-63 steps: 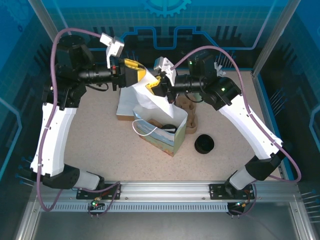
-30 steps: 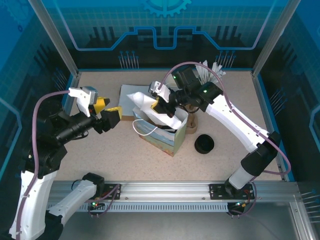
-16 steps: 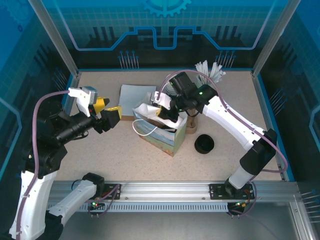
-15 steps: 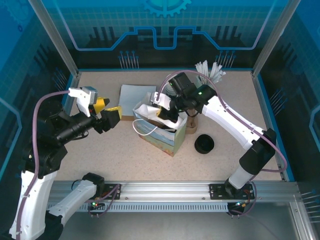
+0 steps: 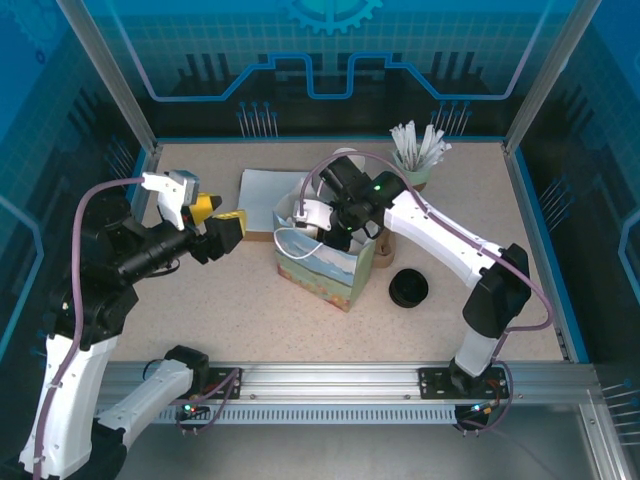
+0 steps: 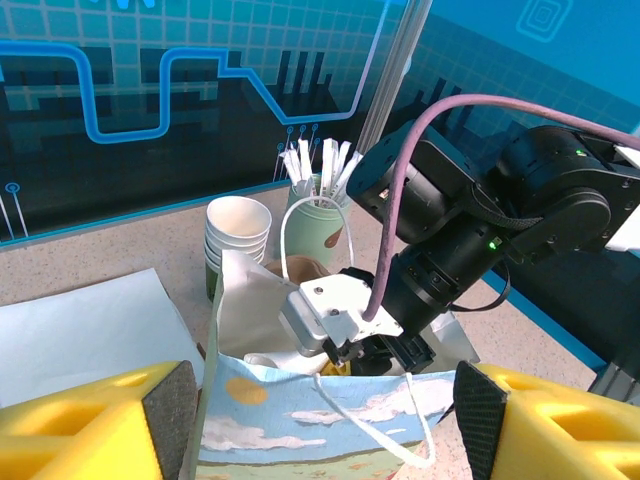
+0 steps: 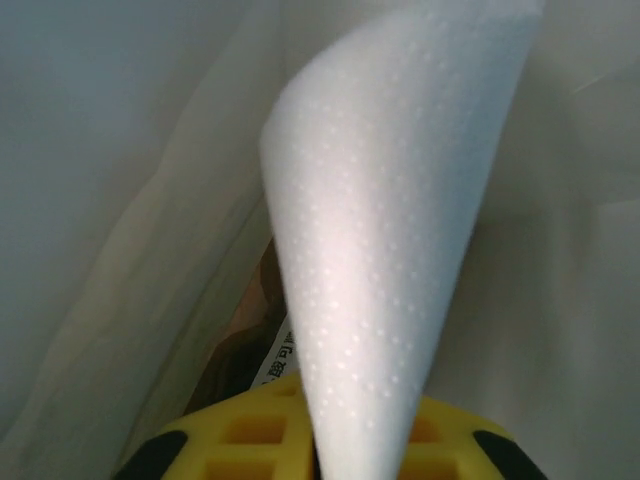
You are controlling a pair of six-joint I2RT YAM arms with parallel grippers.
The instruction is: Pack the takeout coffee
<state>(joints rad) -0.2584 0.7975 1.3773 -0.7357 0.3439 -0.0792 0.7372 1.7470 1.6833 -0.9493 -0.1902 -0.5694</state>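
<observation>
Speckled beige table (image 5: 200, 300) inside a blue-walled enclosure. Left arm (image 5: 90, 300) folded back at the left side, with the left gripper (image 5: 222, 228) held above the table, well clear of the bag, yellow fingers spread wide and nothing between them. Right arm (image 5: 440, 235) reaches across from the right and down into a paper bag (image 5: 325, 275) printed with sky and clouds, standing upright mid-table, one white cord handle draped over its near wall. Right gripper (image 5: 320, 228) sits inside the bag mouth. Wrist view: an embossed white napkin (image 7: 390, 200) rises from between the yellow fingers. The sheet hides the gap, so pinched or loosened cannot be told. Pale flat sheet (image 5: 262, 190) lies behind the bag. Brown pulp carrier (image 5: 385, 245) just beside the bag's right side. Stack of paper cups (image 6: 238, 232) beyond the bag, near the mint-green cup of sticks (image 5: 420, 160). Round black lid (image 5: 408, 288) on the table right of the bag. Rolled napkin (image 6: 262, 358): a white curved edge low inside the bag, left of the right gripper, sides hidden by the bag wall.
</observation>
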